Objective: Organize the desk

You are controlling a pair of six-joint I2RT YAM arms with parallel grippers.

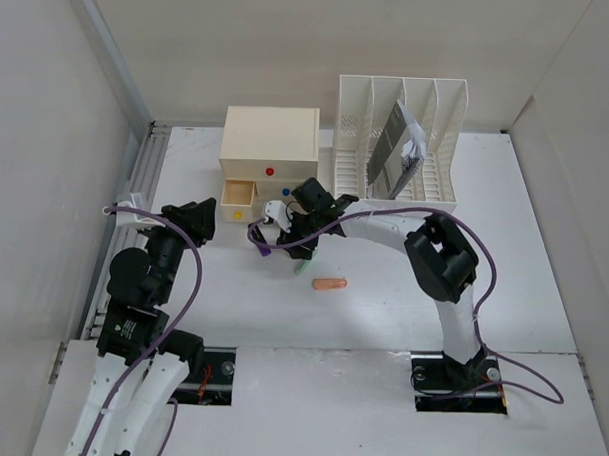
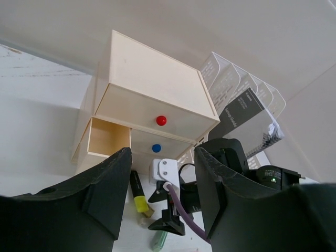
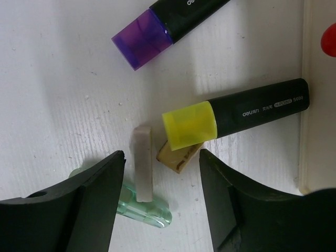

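The white desk [image 1: 524,256] holds small items in front of the cream drawer box [image 1: 269,147]. My right gripper [image 1: 284,237] is open and hovers low over them. In the right wrist view its jaws [image 3: 161,178] straddle a whitish eraser [image 3: 143,163], a tan eraser [image 3: 178,155] and a clear green piece [image 3: 144,210]. A yellow-capped highlighter [image 3: 236,115] and a purple-capped highlighter [image 3: 143,39] lie just beyond. My left gripper [image 1: 200,219] is open and empty, left of the box, facing the open lower-left drawer [image 2: 107,137].
An orange eraser [image 1: 331,284] lies alone on the desk nearer the arms. A white slotted file rack [image 1: 400,136] with a dark booklet [image 1: 395,151] stands right of the box. The box has red [image 1: 270,172] and blue [image 2: 156,148] knobs. Walls enclose the desk.
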